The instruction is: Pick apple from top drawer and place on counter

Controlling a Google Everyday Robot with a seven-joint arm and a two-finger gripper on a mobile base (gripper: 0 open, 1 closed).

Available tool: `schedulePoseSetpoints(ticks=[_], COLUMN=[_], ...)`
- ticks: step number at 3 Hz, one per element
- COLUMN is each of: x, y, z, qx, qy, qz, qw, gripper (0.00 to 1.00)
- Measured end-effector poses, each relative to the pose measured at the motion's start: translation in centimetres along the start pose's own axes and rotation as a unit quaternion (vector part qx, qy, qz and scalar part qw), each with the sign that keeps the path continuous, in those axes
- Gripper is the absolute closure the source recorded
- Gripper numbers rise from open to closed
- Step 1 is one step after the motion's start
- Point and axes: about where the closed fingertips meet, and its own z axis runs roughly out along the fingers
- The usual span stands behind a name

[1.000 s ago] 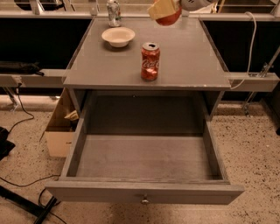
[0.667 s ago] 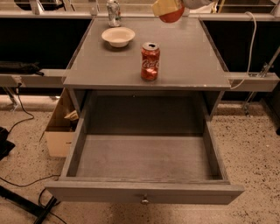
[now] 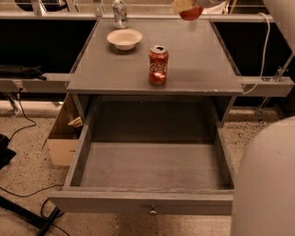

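white bowl (image 3: 124,38) on the far left of the counter (image 3: 203,64) | Coca-Cola can (image 3: 158,64) upright near its front edge | top drawer (image 3: 152,203) open below | my gripper (image 3: 189,8) above the counter's far right, jaws clamped on the apple (image 3: 192,14), held in the air

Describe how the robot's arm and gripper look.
The gripper, at the top edge above the far end of the counter, shows a pale tan, rounded finger against the apple. Behind it is a smooth white arm link. A large white rounded shell, likely the robot's own, fills the lower right corner. No markings or cables show on them.
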Motion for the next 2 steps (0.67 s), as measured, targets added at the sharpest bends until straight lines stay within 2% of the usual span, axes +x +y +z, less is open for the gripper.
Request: schedulePoseSetpoints(ticks=[1,2], x=[2.1,5.2], y=[-3.2,-5.3], z=[3.1,5.6], qx=[0.027,0.040], qy=[0.006,0.008], qz=[-0.002,-0.019], qw=[0.9996,0.9990], gripper=[1.00,1.00])
